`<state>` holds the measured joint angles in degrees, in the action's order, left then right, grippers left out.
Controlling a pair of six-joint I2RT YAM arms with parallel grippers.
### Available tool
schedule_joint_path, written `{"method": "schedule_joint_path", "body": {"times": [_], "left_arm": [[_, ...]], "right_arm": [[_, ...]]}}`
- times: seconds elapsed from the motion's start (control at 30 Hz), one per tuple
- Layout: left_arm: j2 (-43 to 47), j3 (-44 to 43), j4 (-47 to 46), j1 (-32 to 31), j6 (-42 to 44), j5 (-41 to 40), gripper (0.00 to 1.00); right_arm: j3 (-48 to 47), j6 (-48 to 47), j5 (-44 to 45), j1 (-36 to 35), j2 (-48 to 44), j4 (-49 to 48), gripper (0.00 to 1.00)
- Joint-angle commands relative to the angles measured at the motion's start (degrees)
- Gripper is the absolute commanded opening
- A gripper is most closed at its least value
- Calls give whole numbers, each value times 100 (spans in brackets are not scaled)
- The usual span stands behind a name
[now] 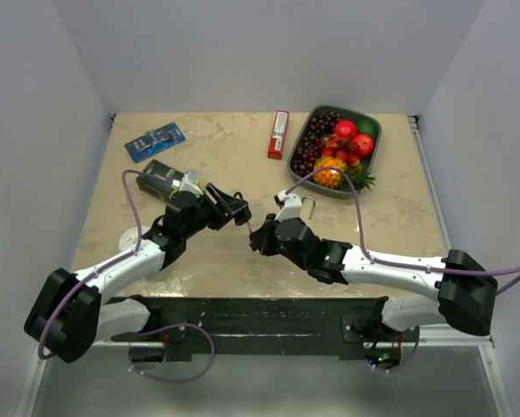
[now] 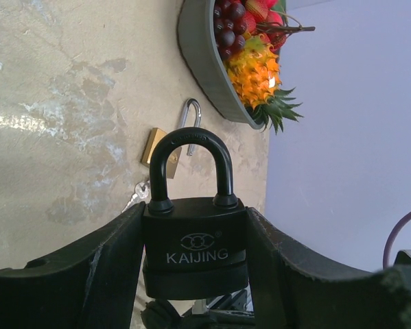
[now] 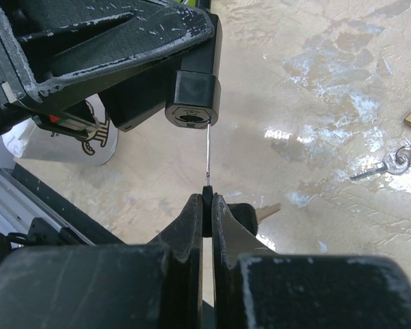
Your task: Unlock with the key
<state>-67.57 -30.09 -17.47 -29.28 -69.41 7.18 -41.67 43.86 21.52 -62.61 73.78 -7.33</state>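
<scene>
**Mia:** What does the left pincer (image 1: 231, 208) have?

**Ben:** A black padlock (image 2: 195, 250). It sits right between the two fingers. They squeeze it on both sides, so the pincer is clamped on it.

**Mia:** Is the lock open?

**Ben:** No. The loop (image 2: 191, 161) on top sticks out past the fingertips, and both its ends are down in the lock.

**Mia:** And the right pincer (image 3: 206, 205)?

**Ben:** Its fingers are pressed tight together on a key (image 3: 207, 154). The thin metal part sticks straight out from the tips.

**Mia:** Where does the key go?

**Ben:** It points at the bottom of the black padlock, just in front of the right pincer. The tip touches the lock right beside the round keyhole (image 3: 189, 118). I cannot tell if it has gone in.

**Mia:** What else is there?

**Ben:** A gold padlock (image 2: 160, 151) lies on the table (image 1: 225, 156), past the tips of the left pincer. Its silver loop is swung open. Some small keys (image 3: 390, 164) lie beside it, off to one side of the right pincer. Farther past the gold padlock is a fruit tray (image 2: 202, 62).
</scene>
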Motion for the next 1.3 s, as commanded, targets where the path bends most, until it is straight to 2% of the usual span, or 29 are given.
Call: {"method": "schedule_joint_path", "body": {"times": [0.0,1.27], "left_arm": [[236,-234,-432,19,-20,11,0],[271,-279,-388,1,93,91,0]], "right_arm": [[-307,-114,72,12,-21,-321,0],[-588,-352,-262,451,391,-699,0]]}}
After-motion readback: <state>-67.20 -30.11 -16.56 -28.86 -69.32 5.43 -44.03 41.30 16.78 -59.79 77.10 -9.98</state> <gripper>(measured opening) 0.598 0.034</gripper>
